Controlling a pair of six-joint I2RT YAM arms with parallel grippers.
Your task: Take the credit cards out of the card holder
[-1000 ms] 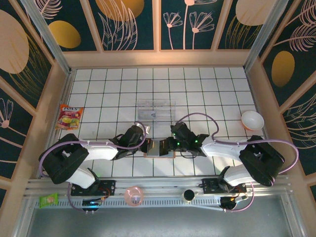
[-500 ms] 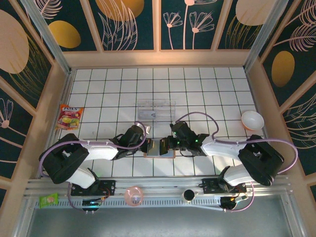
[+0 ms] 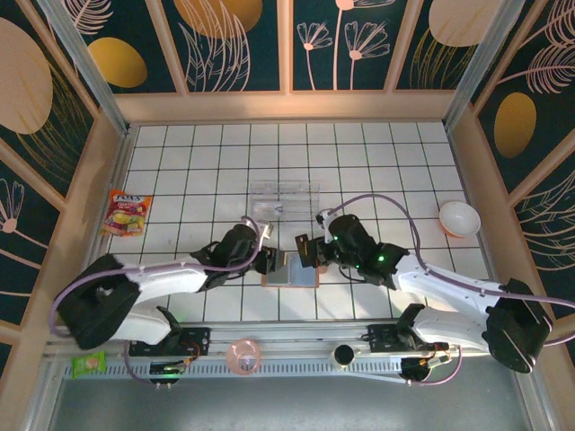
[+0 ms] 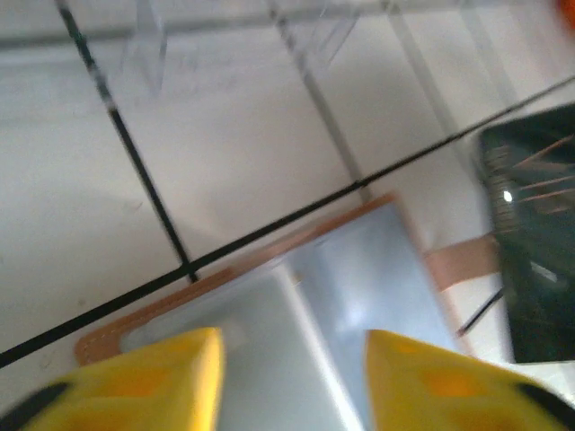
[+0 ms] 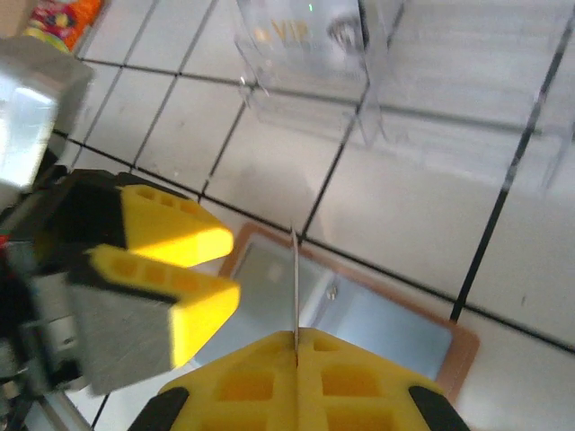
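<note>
The card holder (image 3: 289,272) lies open on the table (image 3: 207,153), near the middle and towards the near side, with its grey-blue inner panel facing up. The right hand (image 5: 296,336) is closed on a thin credit card (image 5: 295,278), held upright and edge-on just above the holder. The left hand (image 4: 292,359) hovers over the holder's left half, its fingers apart and empty. A clear tray (image 3: 284,199) sits just beyond.

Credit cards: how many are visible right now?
2: one card edge-on in the right pincer over the open card holder; apparently a VIP-marked card in the clear tray. More may hide inside the holder.
</note>
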